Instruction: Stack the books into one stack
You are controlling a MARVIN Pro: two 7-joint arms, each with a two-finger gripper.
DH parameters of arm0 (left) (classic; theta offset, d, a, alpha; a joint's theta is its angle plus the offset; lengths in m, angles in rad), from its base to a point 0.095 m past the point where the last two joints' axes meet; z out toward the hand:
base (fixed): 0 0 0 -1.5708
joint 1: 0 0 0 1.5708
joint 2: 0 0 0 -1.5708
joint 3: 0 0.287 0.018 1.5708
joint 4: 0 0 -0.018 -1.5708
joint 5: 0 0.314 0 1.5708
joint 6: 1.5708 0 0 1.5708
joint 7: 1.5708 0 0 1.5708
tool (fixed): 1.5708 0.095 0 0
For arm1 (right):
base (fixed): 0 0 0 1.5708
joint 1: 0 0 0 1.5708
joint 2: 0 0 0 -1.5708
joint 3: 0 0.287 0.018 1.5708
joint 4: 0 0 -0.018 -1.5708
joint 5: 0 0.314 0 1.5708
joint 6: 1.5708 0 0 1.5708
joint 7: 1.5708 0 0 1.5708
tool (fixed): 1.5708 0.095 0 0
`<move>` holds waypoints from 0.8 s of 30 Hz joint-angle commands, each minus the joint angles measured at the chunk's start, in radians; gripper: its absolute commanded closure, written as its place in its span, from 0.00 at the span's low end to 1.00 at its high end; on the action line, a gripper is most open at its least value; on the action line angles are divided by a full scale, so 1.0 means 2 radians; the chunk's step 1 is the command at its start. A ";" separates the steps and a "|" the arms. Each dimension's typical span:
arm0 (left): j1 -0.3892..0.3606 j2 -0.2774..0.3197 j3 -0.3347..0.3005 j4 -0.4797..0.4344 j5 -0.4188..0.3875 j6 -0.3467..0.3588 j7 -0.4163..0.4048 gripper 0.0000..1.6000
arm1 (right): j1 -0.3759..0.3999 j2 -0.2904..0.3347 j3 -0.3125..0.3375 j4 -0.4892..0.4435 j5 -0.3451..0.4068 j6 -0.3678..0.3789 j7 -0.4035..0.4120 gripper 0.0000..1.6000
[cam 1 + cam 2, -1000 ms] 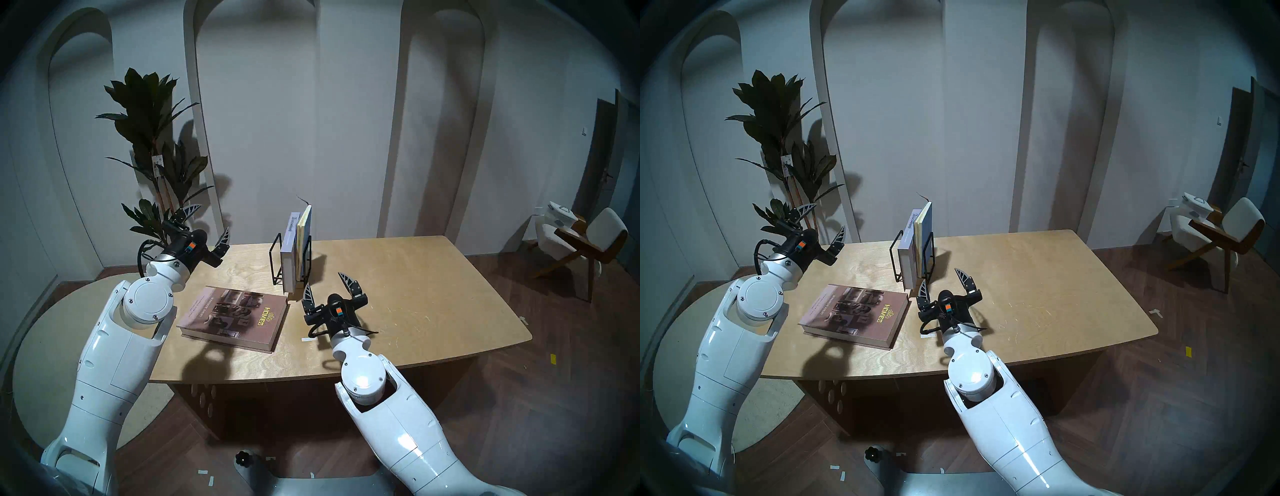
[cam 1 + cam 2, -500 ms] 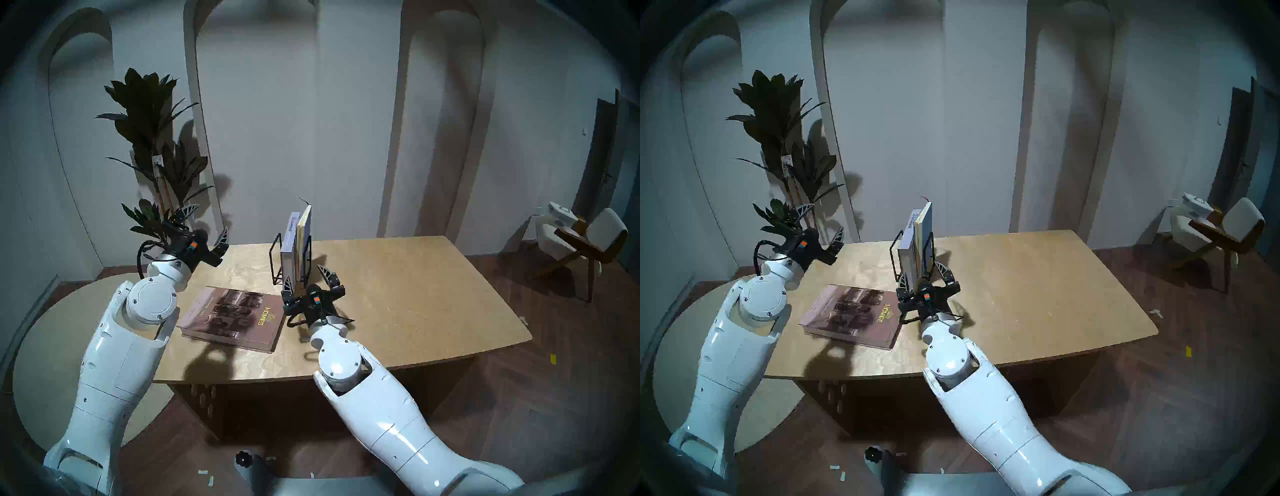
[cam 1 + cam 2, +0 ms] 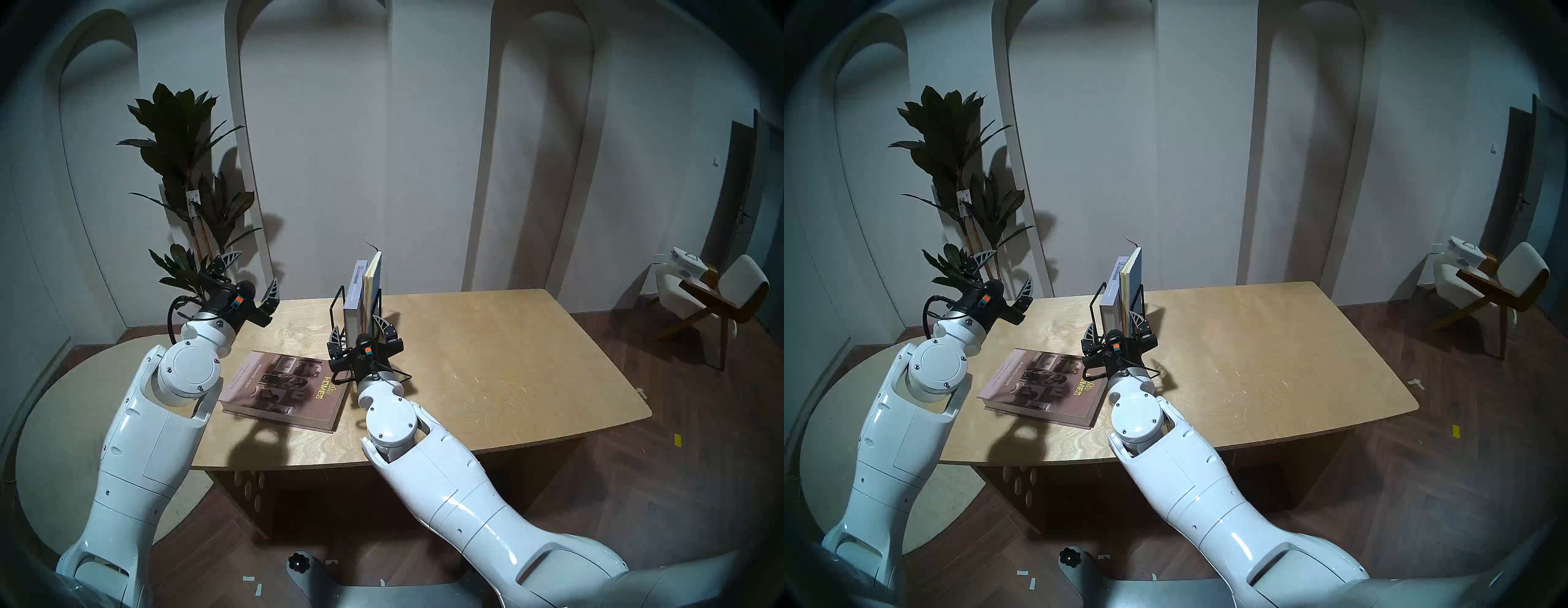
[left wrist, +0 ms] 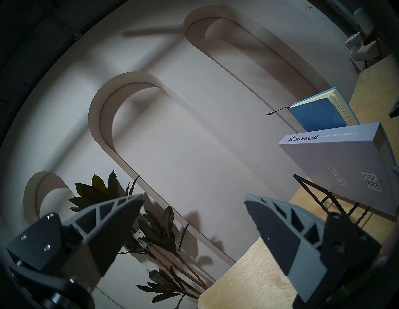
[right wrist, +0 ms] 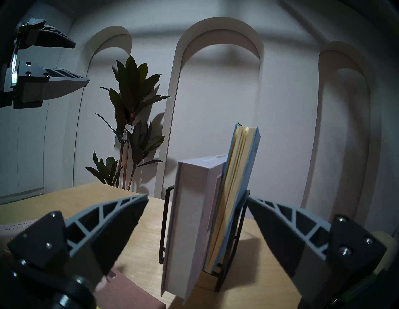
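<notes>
Right gripper [image 3: 364,330]: we swung it from 5 o'clock of the wire rack [image 3: 337,316] to straddle the lavender-grey book [image 3: 353,305] and blue book [image 3: 375,276], jaws wide, empty.
Left gripper [image 3: 250,276]: wide, empty, unmoved.
Brown book [image 3: 284,388]: flat at 7 o'clock of the rack, unmoved.

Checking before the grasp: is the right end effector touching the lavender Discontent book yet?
Apart. In the right wrist view the right end effector is open, its fingers on either side of the Discontent book, with tabletop showing between the left finger and the cover.
</notes>
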 commanded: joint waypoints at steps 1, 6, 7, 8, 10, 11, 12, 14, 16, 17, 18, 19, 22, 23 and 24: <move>-0.005 0.000 -0.003 -0.014 0.003 0.001 0.006 0.00 | 0.049 -0.035 -0.012 0.024 0.024 -0.005 -0.019 0.00; -0.005 -0.001 -0.003 -0.016 0.006 0.005 0.008 0.00 | 0.072 -0.055 -0.017 0.063 0.043 -0.004 -0.032 0.00; -0.005 -0.002 -0.003 -0.017 0.008 0.007 0.009 0.00 | 0.081 -0.063 -0.019 0.081 0.054 -0.005 -0.039 0.00; -0.004 -0.003 -0.003 -0.017 0.008 0.008 0.009 0.00 | 0.084 -0.065 -0.020 0.088 0.058 -0.006 -0.041 0.00; -0.004 -0.003 -0.003 -0.018 0.010 0.010 0.010 0.00 | 0.092 -0.072 -0.022 0.106 0.066 -0.008 -0.048 0.00; -0.004 -0.004 -0.003 -0.019 0.011 0.011 0.011 0.00 | 0.095 -0.076 -0.023 0.114 0.070 -0.009 -0.052 0.00; -0.004 -0.004 -0.003 -0.019 0.011 0.012 0.012 0.00 | 0.099 -0.079 -0.024 0.123 0.073 -0.010 -0.056 0.00; -0.003 -0.005 -0.004 -0.020 0.013 0.014 0.012 0.00 | 0.106 -0.087 -0.023 0.138 0.080 -0.013 -0.062 0.00; -0.003 -0.006 -0.004 -0.022 0.014 0.016 0.013 0.00 | 0.113 -0.094 -0.022 0.155 0.086 -0.017 -0.069 0.00; -0.003 -0.006 -0.004 -0.022 0.015 0.017 0.014 0.00 | 0.116 -0.097 -0.021 0.161 0.089 -0.018 -0.072 0.00; -0.003 -0.006 -0.004 -0.023 0.015 0.018 0.014 0.00 | 0.118 -0.101 -0.019 0.169 0.092 -0.021 -0.076 0.00; -0.002 -0.007 -0.004 -0.023 0.016 0.018 0.015 0.00 | 0.122 -0.103 -0.018 0.176 0.095 -0.023 -0.079 0.00; -0.002 -0.007 -0.004 -0.025 0.018 0.021 0.016 0.00 | 0.129 -0.112 -0.016 0.198 0.100 -0.032 -0.089 0.00; -0.002 -0.008 -0.004 -0.025 0.019 0.021 0.016 0.00 | 0.132 -0.114 -0.016 0.203 0.101 -0.035 -0.091 0.00; -0.001 -0.008 -0.004 -0.026 0.019 0.022 0.017 0.00 | 0.134 -0.118 -0.015 0.211 0.103 -0.039 -0.094 0.00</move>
